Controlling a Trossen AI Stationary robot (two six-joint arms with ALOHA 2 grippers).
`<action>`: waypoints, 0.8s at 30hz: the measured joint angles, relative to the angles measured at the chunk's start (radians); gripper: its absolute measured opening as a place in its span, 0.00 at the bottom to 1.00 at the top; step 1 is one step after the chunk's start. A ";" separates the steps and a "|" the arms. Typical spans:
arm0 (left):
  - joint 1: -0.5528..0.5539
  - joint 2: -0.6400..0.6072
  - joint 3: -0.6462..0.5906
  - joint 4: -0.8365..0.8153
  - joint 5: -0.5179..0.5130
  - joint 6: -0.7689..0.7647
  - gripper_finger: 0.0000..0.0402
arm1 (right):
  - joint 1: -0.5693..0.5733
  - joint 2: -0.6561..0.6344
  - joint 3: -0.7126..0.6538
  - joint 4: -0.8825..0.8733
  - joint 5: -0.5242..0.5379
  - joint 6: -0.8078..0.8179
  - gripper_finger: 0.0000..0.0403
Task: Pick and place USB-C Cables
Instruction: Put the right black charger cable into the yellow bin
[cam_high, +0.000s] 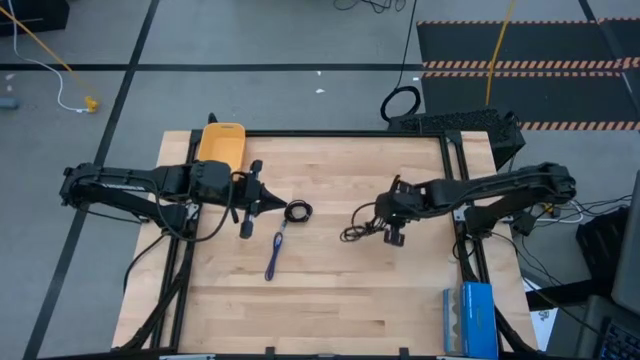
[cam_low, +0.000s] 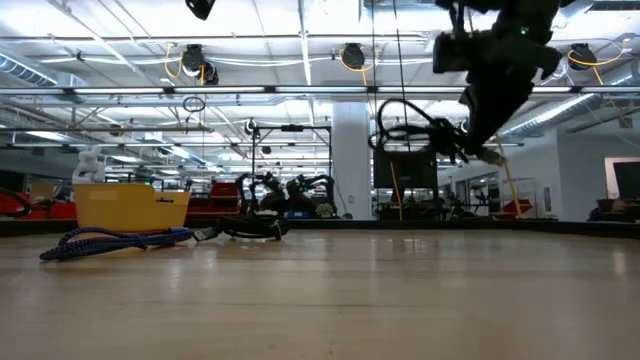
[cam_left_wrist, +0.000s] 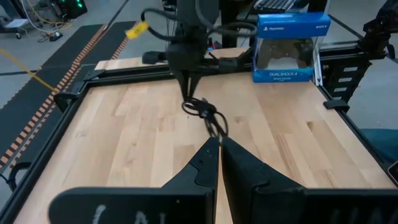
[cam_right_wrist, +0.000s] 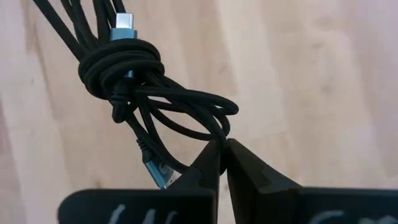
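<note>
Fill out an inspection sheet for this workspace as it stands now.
Surface: pale wooden table top in a black frame.
Job's things: loosely bundled black cable lifted off the table; coiled black cable and blue-purple cable lie on the wood.
Clutter: yellow bin at the far left corner; blue boxed game controller at the near right corner.
Grippers: right gripper shut on the bundled cable, raised; left gripper shut, empty, raised high above the table.
Cables: thick black loop and yellow cord on the floor.
Surroundings: grey floor, striped mat, workshop hall behind.
</note>
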 joint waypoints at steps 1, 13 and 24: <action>0.000 0.000 0.000 0.004 0.000 0.000 0.06 | 0.000 -0.016 0.000 0.000 0.021 0.008 0.01; 0.000 0.015 0.000 0.041 -0.061 0.014 0.06 | 0.000 -0.143 0.000 0.053 0.213 -0.007 0.01; 0.000 0.110 0.001 0.283 -0.070 0.132 0.06 | 0.000 -0.214 0.000 0.215 0.361 -0.118 0.01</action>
